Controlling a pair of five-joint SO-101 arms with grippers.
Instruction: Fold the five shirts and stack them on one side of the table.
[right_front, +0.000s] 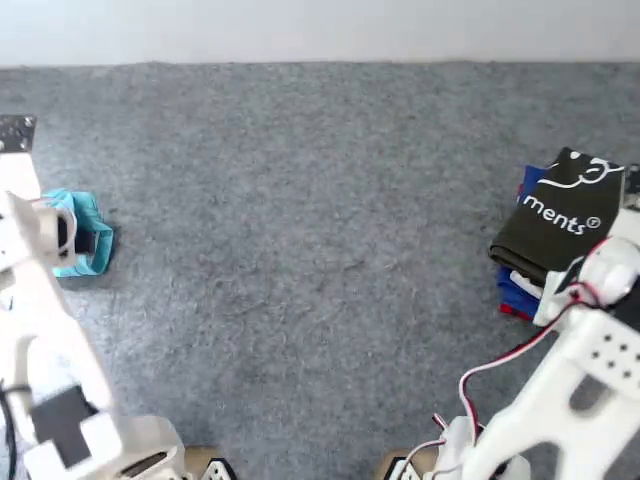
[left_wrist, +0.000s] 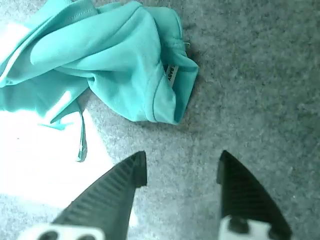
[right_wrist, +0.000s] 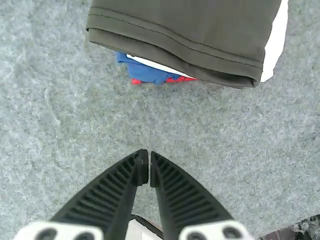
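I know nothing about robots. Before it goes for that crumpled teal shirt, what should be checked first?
1. Left gripper open for grabbing: ok, jaws apart.
2. Teal shirt free to take: ok, it lies just ahead of that gripper, untouched.
3. Teal shirt folded: not ok, crumpled.
4. Right gripper off the stack: ok, shut and apart from it.
5. Stack holds four shirts: cannot tell; a dark one lies on top, with white, blue and red edges beneath.
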